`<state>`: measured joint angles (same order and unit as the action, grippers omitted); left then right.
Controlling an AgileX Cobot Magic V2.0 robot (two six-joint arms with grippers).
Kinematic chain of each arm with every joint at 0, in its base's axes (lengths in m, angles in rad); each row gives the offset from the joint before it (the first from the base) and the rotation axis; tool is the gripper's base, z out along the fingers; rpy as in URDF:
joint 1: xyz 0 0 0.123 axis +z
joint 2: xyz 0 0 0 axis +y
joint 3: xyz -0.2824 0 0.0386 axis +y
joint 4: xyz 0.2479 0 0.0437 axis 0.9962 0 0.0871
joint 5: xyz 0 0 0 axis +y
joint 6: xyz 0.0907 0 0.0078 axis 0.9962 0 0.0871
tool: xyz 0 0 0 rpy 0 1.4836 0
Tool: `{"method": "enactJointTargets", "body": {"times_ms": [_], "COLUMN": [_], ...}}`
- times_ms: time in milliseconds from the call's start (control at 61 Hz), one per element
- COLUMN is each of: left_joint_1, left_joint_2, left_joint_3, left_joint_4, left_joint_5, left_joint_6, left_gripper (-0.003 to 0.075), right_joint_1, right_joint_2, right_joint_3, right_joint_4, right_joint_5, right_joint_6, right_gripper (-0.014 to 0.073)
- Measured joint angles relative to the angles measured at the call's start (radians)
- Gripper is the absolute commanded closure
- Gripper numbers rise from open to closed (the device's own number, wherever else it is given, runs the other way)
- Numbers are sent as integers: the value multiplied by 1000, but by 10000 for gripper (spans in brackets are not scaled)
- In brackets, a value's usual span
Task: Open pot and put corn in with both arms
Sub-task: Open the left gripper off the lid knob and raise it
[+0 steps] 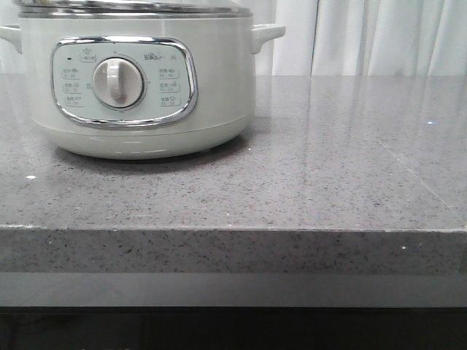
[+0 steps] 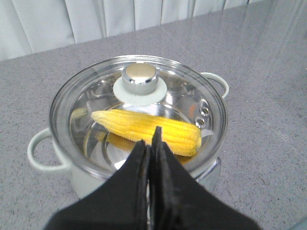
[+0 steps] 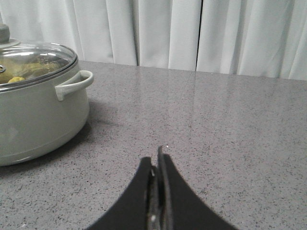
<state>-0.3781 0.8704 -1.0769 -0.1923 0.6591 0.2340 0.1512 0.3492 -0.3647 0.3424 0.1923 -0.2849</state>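
The pot [image 1: 139, 80] stands at the left of the grey counter, its dial facing me. Its glass lid [image 2: 96, 96] with a chrome knob [image 2: 139, 79] is on. The yellow corn [image 2: 148, 127] lies inside the pot, seen through the lid. My left gripper [image 2: 151, 143] is shut and empty, hovering above the pot's near rim. My right gripper [image 3: 157, 160] is shut and empty, above the counter to the right of the pot [image 3: 38, 110]. Neither gripper shows in the front view.
The grey speckled counter [image 1: 350, 168] stretches right of the pot, with its front edge [image 1: 233, 230] near me. White curtains [image 3: 192, 33] hang behind it. The pot's side handle [image 3: 74, 84] sticks out toward my right gripper.
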Motion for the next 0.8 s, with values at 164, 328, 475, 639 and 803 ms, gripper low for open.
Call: {"method": "enactJointTargets", "body": {"times_ms": [164, 328, 475, 639, 803], "left_joint_1": [0, 2, 2, 2, 2], "left_joint_2": [-276, -502, -688, -818, -840], "left_joint_3": [284, 467, 587, 656, 665], "left_joint_4": [-1, -1, -4, -4, -4], "left_joint_5": [-143, -197, -206, -208, -218], "left_joint_6": [2, 2, 2, 2, 2], "left_gripper": [738, 738, 738, 738, 738], "right_joint_1": [0, 0, 0, 0, 0], "right_joint_2": [0, 0, 0, 0, 0], "right_joint_3": [0, 0, 0, 0, 0], "right_joint_4": [0, 0, 0, 0, 0], "right_joint_5": [0, 0, 0, 0, 0], "right_joint_6": [0, 0, 0, 0, 0], "right_gripper": [661, 661, 661, 661, 661]}}
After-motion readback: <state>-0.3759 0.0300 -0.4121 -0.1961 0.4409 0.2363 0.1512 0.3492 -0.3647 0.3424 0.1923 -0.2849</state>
